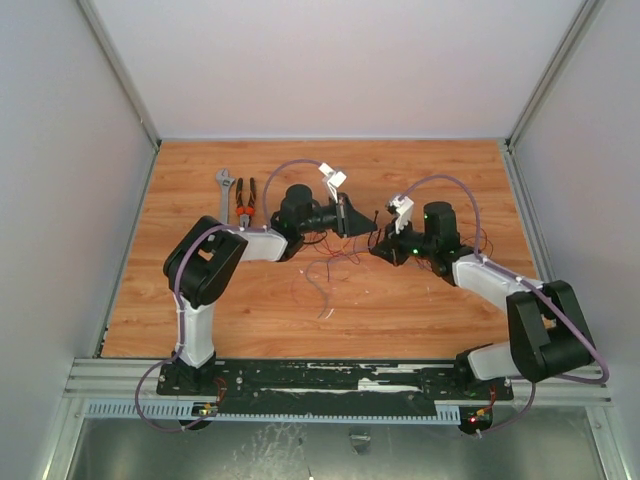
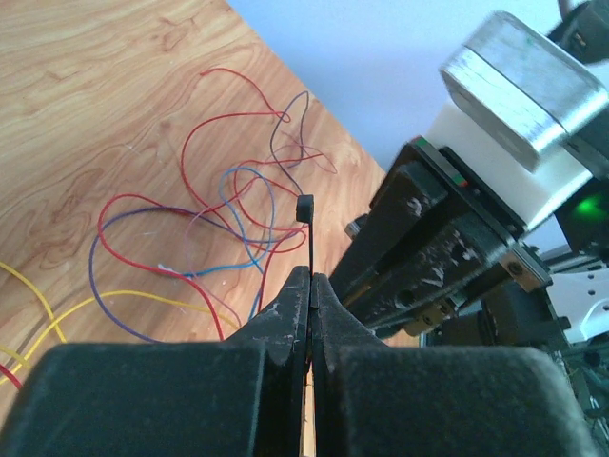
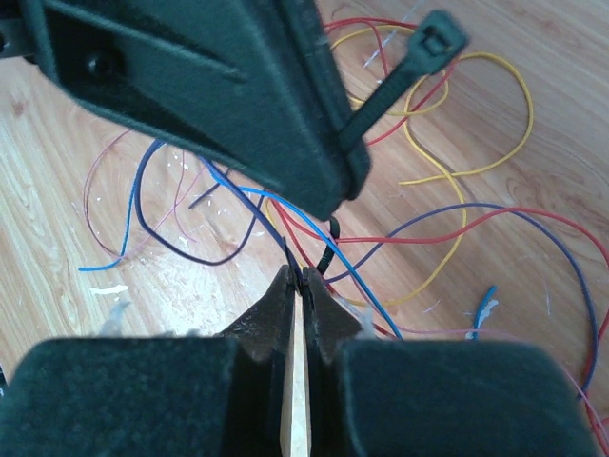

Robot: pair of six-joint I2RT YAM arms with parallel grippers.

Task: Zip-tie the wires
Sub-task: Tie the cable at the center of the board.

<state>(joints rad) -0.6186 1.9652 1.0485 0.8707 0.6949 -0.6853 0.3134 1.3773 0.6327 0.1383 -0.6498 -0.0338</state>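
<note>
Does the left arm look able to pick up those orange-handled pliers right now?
Probably not yet. The pliers lie close by on open wood beside the wrench, with nothing over them, but the left hand is shut on the zip tie and would have to let go first.

Surface [image 1: 400, 300]: wood-grain laminate, smooth, low satin sheen. Wires [image 2: 249, 205] in thin glossy plastic insulation; zip tie [image 3: 433, 43] matt dark plastic. Left gripper [image 2: 311, 281] jaws matt black plastic, finely grained, the facing jaws scuffed with pale flecks; housing block [image 2: 519, 86] above them brushed bare metal, wrench [image 1: 227, 192] dull grey metal.
</note>
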